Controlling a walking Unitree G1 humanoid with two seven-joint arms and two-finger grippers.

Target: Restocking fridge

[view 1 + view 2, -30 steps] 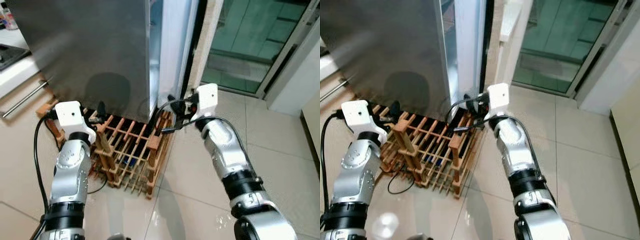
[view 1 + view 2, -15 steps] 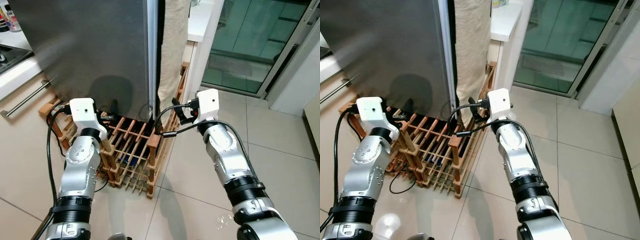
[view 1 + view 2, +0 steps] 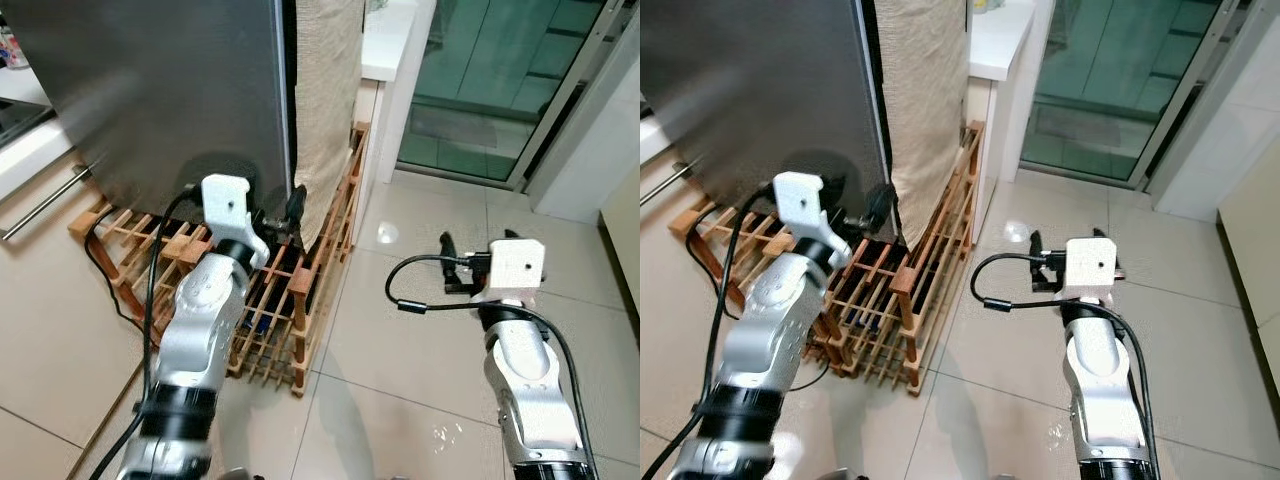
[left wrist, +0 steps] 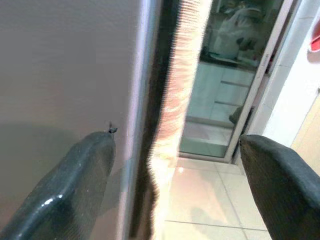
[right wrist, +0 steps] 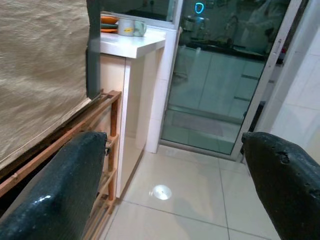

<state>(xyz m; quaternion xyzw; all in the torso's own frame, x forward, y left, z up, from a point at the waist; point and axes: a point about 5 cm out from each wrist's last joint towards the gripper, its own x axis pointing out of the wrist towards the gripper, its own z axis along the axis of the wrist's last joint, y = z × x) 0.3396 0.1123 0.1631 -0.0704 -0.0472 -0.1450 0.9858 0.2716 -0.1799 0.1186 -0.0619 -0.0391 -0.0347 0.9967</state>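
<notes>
- At the far left, well away from both hands, a light counter (image 3: 30, 150) edge runs along the wall with a long metal bar handle (image 3: 45, 200) on the cabinet front beneath it.
- The fridge (image 3: 150, 90) is a tall grey steel slab directly ahead of the left hand; its door edge (image 4: 142, 100) rises just in front of the fingers.
- The left hand (image 3: 290, 212) is raised at the lower corner of the fridge door, fingers spread apart with nothing between them; the left finger (image 4: 75, 175) lies close against the steel face, though I cannot tell whether it touches.
- A wooden rack (image 3: 250, 300) of slats sits on the floor below and around the left arm, pushed against the fridge's base, with a black cable (image 3: 110, 300) trailing beside it.
- Just right of the left hand hangs a beige woven cloth (image 3: 325, 100), close beside the door edge.
- Beyond the cloth stands a white counter (image 5: 132, 45) carrying cups and dishes (image 5: 125, 26).
- The right hand (image 3: 447, 262) hovers over bare floor tiles (image 3: 400, 350), well apart from the fridge, fingers wide apart and holding nothing.
- Ahead of it is a glass sliding door (image 3: 500, 80).
</notes>
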